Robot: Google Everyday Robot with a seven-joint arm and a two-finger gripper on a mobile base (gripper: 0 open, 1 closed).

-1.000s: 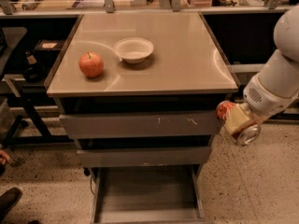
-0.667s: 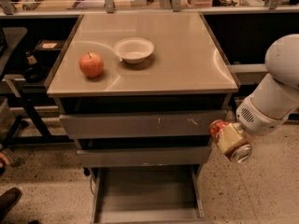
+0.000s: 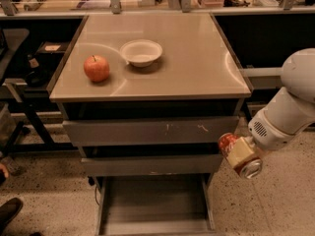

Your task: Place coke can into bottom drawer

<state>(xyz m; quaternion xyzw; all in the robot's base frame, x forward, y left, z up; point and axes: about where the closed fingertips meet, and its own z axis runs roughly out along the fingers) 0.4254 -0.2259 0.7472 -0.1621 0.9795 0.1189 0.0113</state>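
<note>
The coke can (image 3: 231,145) is red with a shiny silver end and lies tilted in my gripper (image 3: 240,154), at the right side of the cabinet beside the middle drawer front. The gripper is shut on the can, and its tan pads (image 3: 240,152) cover the can's middle. The bottom drawer (image 3: 155,200) is pulled out below and to the left of the can; its flat grey floor shows nothing on it. The white arm (image 3: 290,112) reaches in from the right.
A red-orange apple (image 3: 96,68) and a white bowl (image 3: 141,52) sit on the cabinet top (image 3: 197,68). The scratched upper drawer front (image 3: 152,131) and middle drawer front (image 3: 147,164) are shut. Dark shelving stands left and right. A shoe tip (image 3: 9,211) shows at bottom left.
My gripper has carried the coke can down and to the left, from beside the upper drawer front to beside the middle one, closer to the open bottom drawer.
</note>
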